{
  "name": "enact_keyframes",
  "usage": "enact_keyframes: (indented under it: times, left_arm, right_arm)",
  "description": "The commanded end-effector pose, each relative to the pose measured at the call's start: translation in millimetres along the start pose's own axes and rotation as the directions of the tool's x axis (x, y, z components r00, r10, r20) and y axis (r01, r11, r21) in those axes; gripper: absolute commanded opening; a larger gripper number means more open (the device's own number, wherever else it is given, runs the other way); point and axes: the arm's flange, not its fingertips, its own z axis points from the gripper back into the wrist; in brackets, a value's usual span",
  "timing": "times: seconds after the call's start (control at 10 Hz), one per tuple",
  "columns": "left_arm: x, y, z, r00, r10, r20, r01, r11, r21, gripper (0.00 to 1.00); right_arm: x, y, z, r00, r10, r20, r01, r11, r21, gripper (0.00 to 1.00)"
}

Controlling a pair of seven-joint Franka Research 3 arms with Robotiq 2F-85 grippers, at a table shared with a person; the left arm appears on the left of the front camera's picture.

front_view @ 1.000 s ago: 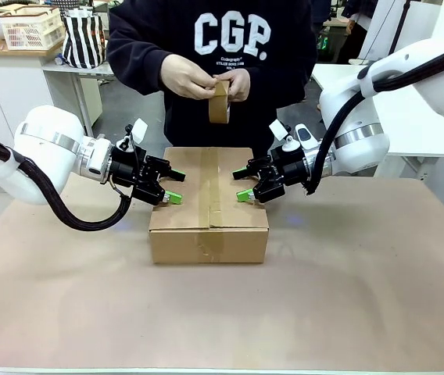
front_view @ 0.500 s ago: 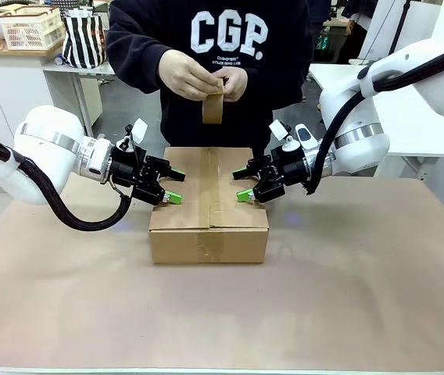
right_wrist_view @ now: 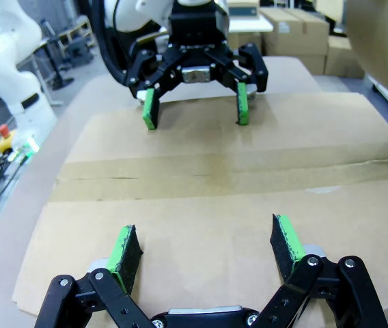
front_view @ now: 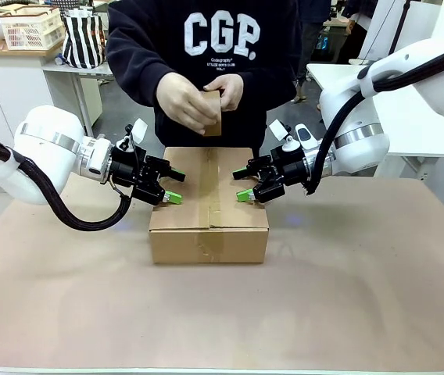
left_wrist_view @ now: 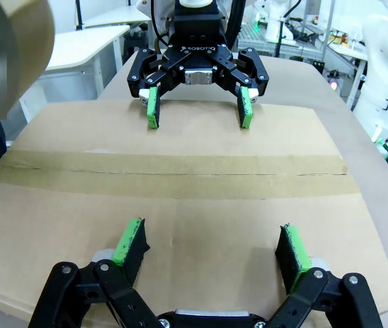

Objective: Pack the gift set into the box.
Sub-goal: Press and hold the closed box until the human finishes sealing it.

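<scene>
Sealing stage: the box (front_view: pixel 209 207) flaps shut, seam taped (contents hidden); left gripper (front_view: pixel 169 185) and right gripper (front_view: pixel 245 184), fingers spread and empty, press the flaps

Even, bright indoor light from overhead; soft shadows beneath the box (front_view: pixel 209 230). Front view sharp. Wrist views show wide-angle bowing at edges; tape roll (left_wrist_view: pixel 6 58) near the lens blurred.
</scene>
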Motion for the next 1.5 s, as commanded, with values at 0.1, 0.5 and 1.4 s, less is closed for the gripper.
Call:
enact_keyframes:
  times: [0.1,0.5,1.4]
  left_arm:
    - [-3.1,-1.3,-0.2,1.0,0.005,-0.004,-0.005,1.0,-0.001,1.0]
    - [-3.1,-1.3,-0.2,1.0,0.005,-0.004,-0.005,1.0,-0.001,1.0]
    - [-3.1,-1.3,-0.2,1.0,0.005,-0.004,-0.005,1.0,-0.001,1.0]
  right_arm:
    - [-2.8,0.5,-0.7,1.0,-0.003,-0.005,0.003,1.0,-0.001,1.0]
    - [-2.8,0.5,-0.7,1.0,-0.003,-0.005,0.003,1.0,-0.001,1.0]
    - [-2.8,0.5,-0.7,1.0,-0.003,-0.005,0.003,1.0,-0.001,1.0]
